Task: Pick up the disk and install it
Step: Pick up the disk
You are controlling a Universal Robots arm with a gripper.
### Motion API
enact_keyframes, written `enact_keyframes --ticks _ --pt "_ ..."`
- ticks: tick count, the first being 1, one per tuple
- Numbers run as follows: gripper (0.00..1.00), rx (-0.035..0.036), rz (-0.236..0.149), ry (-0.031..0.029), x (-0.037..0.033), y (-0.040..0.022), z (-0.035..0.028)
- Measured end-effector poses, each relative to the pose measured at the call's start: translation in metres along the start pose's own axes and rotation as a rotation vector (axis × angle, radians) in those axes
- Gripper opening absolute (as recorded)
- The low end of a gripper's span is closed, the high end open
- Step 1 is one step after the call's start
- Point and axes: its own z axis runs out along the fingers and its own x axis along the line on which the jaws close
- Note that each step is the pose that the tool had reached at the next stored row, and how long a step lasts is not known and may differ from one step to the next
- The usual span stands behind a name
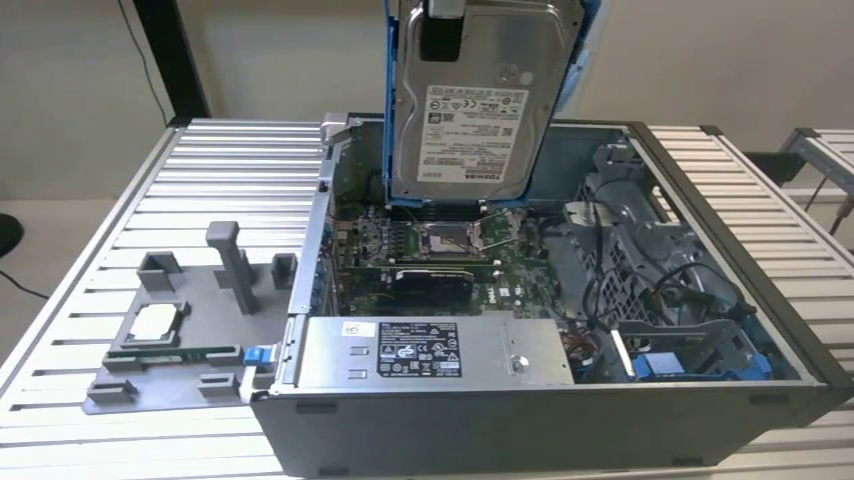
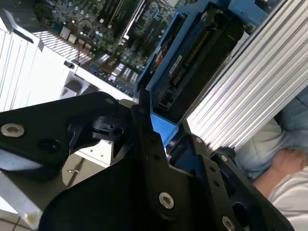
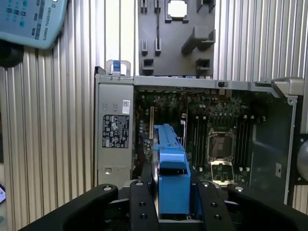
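Pick-up is done, install not yet: the tool [image 3: 173, 199] is clamped on the disk [image 1: 467, 100], which is upright at the upper middle of the exterior view, above the open computer case [image 1: 534, 430]. Seating it needs the rails aligned with a bay, probably lower right.

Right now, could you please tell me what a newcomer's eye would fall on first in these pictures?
The disk, silver with blue rails, hangs upright over the open computer case in the exterior view, clamped in the gripper. Below it the motherboard lies exposed, and a grey fixture tray sits on the slatted table on the exterior view's left.
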Motion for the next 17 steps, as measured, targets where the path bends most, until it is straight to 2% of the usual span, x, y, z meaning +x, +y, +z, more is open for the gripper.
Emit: enact_keyframes --ticks 3,12,17 --pt "0.0 -0.0024 0.0 0.0 0.0075 -0.0077 -0.0003" --pt "0.0 -0.0045 0.0 0.0 0.0181 -0.0485 0.0001" --pt "0.0 -0.0051 0.0 -0.0001 0.0271 -0.0713 0.0004"
